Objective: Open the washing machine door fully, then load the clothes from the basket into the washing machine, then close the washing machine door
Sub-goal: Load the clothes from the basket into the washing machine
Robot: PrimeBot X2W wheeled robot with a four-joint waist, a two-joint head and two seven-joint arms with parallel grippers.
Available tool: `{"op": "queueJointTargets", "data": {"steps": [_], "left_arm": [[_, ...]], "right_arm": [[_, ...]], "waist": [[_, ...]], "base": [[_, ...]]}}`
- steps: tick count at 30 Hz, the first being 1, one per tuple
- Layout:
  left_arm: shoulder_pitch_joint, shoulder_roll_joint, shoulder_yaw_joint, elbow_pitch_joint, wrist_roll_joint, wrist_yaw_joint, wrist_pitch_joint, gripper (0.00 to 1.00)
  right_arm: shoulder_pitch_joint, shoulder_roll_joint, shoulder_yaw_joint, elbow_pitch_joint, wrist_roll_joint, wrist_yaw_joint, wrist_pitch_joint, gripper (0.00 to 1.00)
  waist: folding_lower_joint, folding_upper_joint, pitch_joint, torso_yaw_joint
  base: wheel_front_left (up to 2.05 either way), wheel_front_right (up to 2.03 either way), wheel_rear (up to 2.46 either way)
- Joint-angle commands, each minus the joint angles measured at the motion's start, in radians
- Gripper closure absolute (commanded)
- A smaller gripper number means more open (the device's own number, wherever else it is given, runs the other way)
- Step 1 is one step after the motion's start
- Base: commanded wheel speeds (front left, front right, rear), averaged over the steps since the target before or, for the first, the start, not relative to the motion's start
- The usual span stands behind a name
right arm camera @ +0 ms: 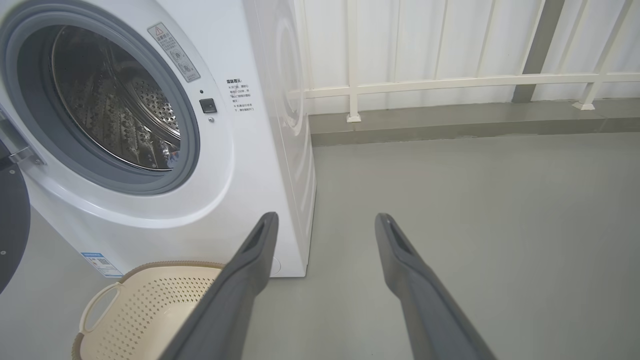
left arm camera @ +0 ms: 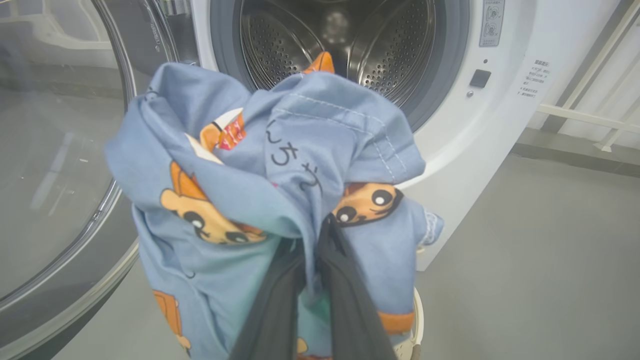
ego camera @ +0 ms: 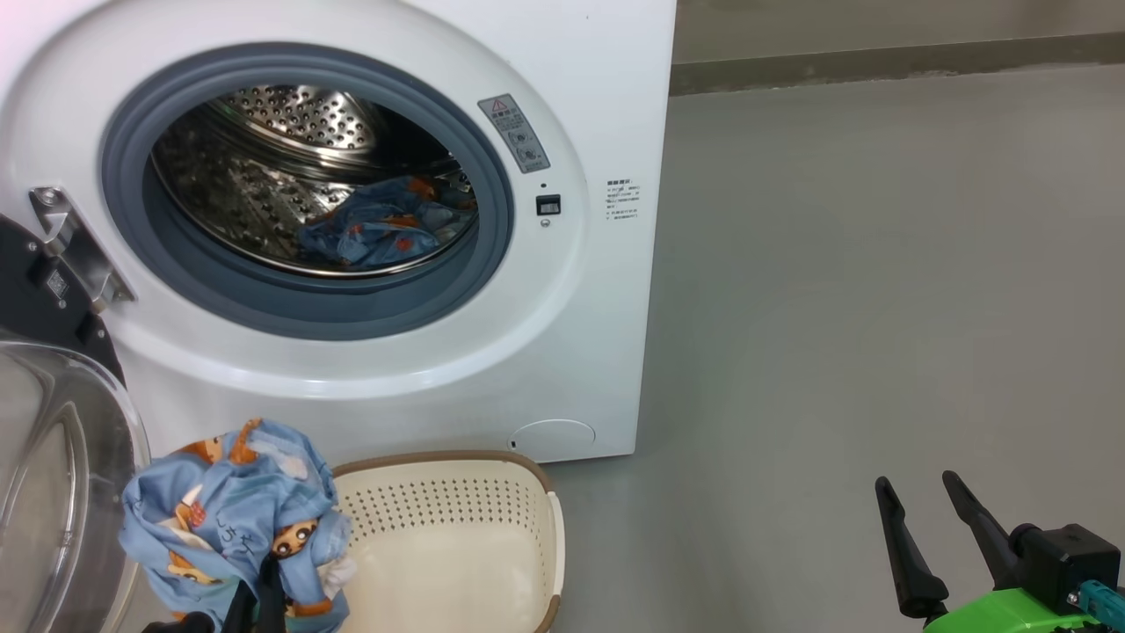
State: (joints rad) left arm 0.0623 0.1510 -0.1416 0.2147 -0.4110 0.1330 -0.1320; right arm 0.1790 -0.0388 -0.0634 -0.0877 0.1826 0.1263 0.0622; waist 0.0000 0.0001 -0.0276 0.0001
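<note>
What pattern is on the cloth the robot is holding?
Light blue cloth with orange-brown cartoon faces; the left wrist view shows it best.

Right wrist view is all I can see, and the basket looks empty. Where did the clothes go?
Observer: One blue bundle lies inside the drum of the washing machine.
Operator: Only that one?
Observer: No. The left tool is shut on a second bundle, held up in front of the drum opening.
Operator: Is the door in the way?
Observer: No, the washing machine door stands wide open at the left, its clear glass beside the held bundle.
</note>
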Motion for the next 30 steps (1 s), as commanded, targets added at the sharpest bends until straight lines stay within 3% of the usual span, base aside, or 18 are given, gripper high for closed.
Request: {"op": "queueJointTargets", "data": {"steps": [1, 16, 23, 30], "left_arm": [[-0.027, 0.02, 0.029, -0.036, -0.005, 0.006, -0.006, 1.0], [-0.082, 0.034, -0.014, -0.057, 0.026, 0.006, 0.011, 1.0], [-0.201, 0.049, -0.025, -0.031, 0.03, -0.004, 0.057, 1.0], [-0.41, 0.088, -0.008, 0.099, -0.004, -0.035, 0.165, 1.0]], "right_arm": [[-0.014, -0.013, 0.023, -0.03, 0.004, 0.004, 0.003, 0.0], [-0.021, -0.012, 0.026, -0.039, 0.014, 0.004, 0.005, 0.0], [-0.056, -0.012, 0.034, -0.048, 0.027, 0.004, -0.005, 0.0], [-0.118, -0.012, 0.052, -0.016, 0.053, 0.004, -0.049, 0.0]], "waist": [[0.0, -0.0001, 0.001, 0.0], [0.0, -0.0001, 0.045, -0.017], [0.0, -0.0001, 0.151, -0.044], [0.0, -0.0001, 0.288, -0.106]], "base": [[0.0, 0.0, 0.0], [0.0, 0.0, 0.0], [0.0, 0.0, 0.0], [0.0, 0.0, 0.0]]}}
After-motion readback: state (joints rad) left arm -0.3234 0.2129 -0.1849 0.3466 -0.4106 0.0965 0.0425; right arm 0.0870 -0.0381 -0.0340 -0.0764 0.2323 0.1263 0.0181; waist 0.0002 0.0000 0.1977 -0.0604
